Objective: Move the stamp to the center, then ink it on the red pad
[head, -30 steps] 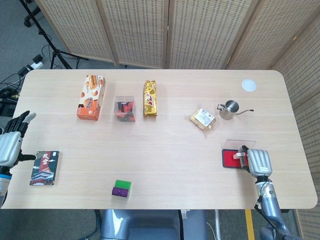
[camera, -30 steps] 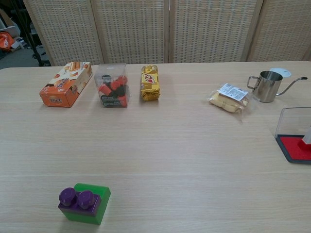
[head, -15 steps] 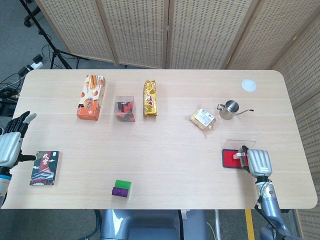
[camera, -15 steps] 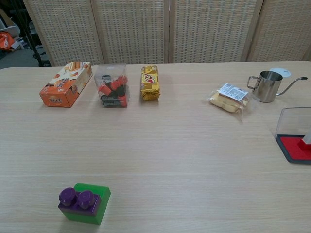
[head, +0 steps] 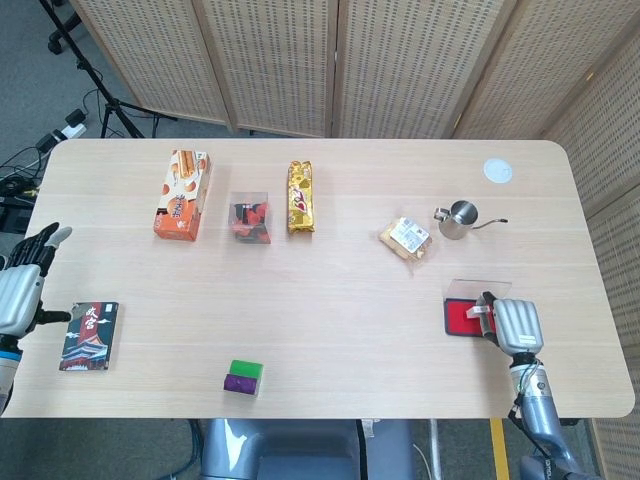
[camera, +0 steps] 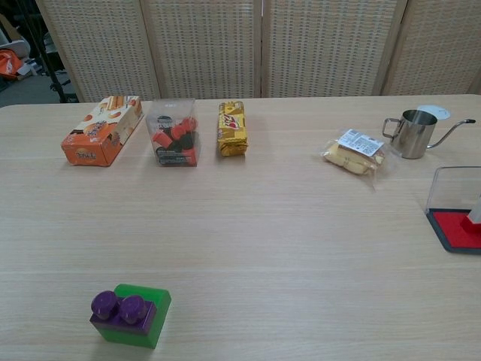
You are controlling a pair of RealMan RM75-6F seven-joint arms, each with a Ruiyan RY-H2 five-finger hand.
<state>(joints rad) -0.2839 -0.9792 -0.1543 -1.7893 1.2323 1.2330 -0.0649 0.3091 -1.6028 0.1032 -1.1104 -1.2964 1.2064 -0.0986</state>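
Observation:
The red ink pad (head: 463, 317) lies near the table's right front, its clear lid (head: 477, 289) tipped open behind it. My right hand (head: 517, 325) sits at the pad's right edge, back upward and fingers curled down. It grips a small pale stamp (head: 481, 308), which stands on the red surface. In the chest view the stamp (camera: 474, 213) shows only as a pale upright piece on the red pad (camera: 454, 228) at the frame's right edge; the hand itself is cut off there. My left hand (head: 22, 286) hovers at the far left edge, fingers spread and holding nothing.
A dark picture book (head: 89, 336) lies by the left hand. A green-purple block (head: 243, 377) sits at the front. Along the back are an orange snack box (head: 182, 194), a clear box (head: 251, 219), a yellow packet (head: 300, 197), a bagged snack (head: 406, 238), a steel pitcher (head: 460, 219) and a white disc (head: 498, 170).

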